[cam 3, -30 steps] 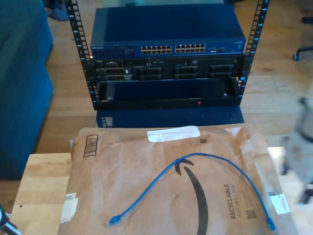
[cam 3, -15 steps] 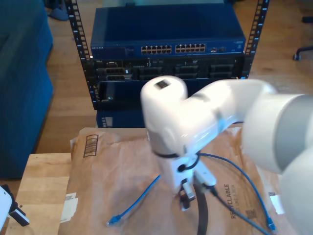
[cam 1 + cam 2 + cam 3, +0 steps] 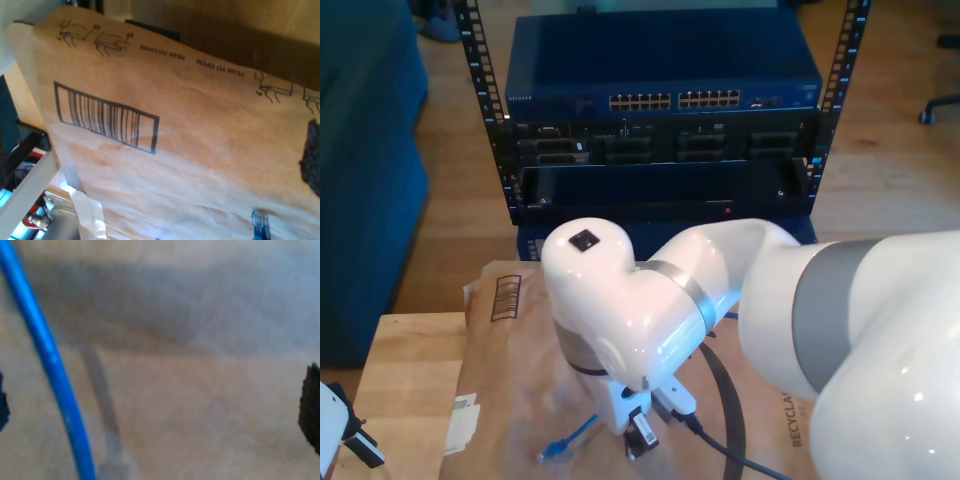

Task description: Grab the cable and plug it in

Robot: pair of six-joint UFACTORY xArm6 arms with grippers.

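At the exterior view's left edge my first gripper point(image 3: 334, 432) waits, its fingers' spread impossible to tell, while my second gripper point(image 3: 640, 440) has swung left and down onto the brown paper mailer point(image 3: 510, 370), fingers point(image 3: 311, 410) wide around the thin bright-blue cable point(image 3: 565, 440), so a grab looks close; behind, the black rack point(image 3: 480, 100) holds the blue network switch point(image 3: 660, 60).

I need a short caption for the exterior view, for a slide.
White arm lowered over the blue cable on a paper mailer, before a network rack.
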